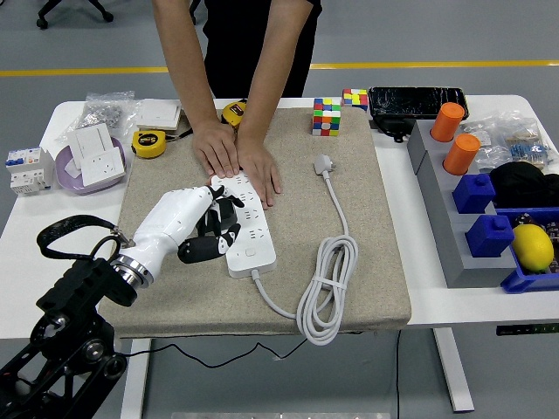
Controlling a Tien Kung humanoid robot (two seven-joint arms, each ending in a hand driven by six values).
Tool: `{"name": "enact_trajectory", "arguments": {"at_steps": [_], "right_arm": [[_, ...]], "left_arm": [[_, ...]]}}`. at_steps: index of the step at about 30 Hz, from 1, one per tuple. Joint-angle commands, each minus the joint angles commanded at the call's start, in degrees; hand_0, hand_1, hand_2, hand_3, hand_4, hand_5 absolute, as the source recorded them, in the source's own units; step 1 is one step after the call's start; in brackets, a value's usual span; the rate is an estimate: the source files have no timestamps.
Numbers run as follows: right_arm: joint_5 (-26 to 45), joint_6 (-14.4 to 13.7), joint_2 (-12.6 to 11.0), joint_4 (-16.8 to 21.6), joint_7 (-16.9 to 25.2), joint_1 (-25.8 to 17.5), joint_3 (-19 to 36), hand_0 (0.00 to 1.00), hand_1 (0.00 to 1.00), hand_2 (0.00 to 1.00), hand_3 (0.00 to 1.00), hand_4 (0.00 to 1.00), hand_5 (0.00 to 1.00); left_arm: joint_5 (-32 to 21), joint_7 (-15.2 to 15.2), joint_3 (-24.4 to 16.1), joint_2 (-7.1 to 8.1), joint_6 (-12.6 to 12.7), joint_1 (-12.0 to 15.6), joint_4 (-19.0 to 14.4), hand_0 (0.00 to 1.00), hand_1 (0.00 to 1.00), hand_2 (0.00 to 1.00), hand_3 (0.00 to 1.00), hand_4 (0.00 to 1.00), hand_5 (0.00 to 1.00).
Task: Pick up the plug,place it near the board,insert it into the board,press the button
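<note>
Left hand (196, 223) lies over left side of power strip (246, 225), covering black plug there. Person's hands (236, 157) press strip's far end; approach from far side blocked. Strip's near end and right edge uncovered. Coiled white cable (325, 284) fills mat's near right; its white plug (324, 163) lies right of person's hands. Bare mat (157, 175) left of strip, and between strip and cable. Grey block rack (445, 209) walls off right side. Tape measure (148, 143) and Rubik's cubes (327, 115) line far edge.
</note>
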Motion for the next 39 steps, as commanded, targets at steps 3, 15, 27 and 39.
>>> {"name": "enact_trajectory", "arguments": {"at_steps": [3,15,27,39], "right_arm": [[0.05,-0.02,0.06,0.0,0.05,-0.03,0.01,0.861,0.768,0.76,0.791,0.998,0.862],[-0.5,0.02,0.13,0.0,-0.1,-0.23,0.42,0.861,0.768,0.76,0.791,0.998,0.863],[-0.34,0.02,-0.01,0.0,-0.11,-0.12,-0.42,0.861,0.768,0.76,0.791,0.998,0.862],[-0.16,0.04,-0.05,0.0,-0.2,0.05,-1.04,0.861,0.768,0.76,0.791,0.998,0.861]], "left_arm": [[-1.46,-1.14,-0.98,-0.33,1.11,0.96,0.0,0.905,0.902,0.849,0.795,0.949,0.442],[-4.09,-1.53,2.13,-0.87,2.77,1.45,1.86,0.998,0.998,0.983,0.998,0.998,0.59],[-1.52,0.94,4.25,-0.34,0.42,0.8,2.89,0.306,0.195,0.259,0.923,0.816,0.33],[-3.28,4.69,9.31,0.81,-4.07,-2.07,6.48,0.182,0.048,0.139,0.752,0.586,0.002]]}}
